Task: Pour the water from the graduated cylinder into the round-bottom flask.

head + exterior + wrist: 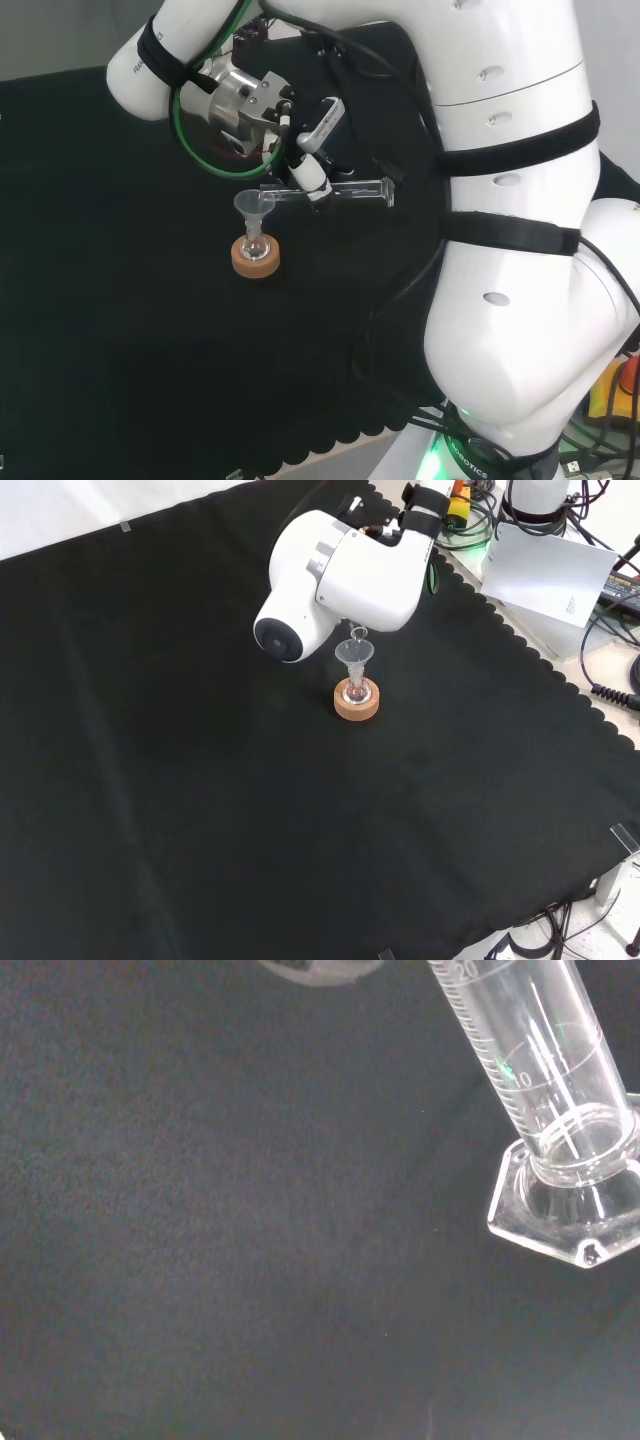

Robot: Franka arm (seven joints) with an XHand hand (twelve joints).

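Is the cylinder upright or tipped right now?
Tipped: in the head view the cylinder lies about level in the robot hand, mouth at the funnel.

A white sheet of paper (548, 568) lies beside cables (612, 650) past the black cloth (200, 780).

So the bench is covered in a black cloth (200, 780) with a scalloped edge along its right side in the front view. Sitting right on the cloth is a cork ring (357, 701), roughly mid-cloth and a bit toward the far side, with a small round-bottom flask (256, 243) resting in it.
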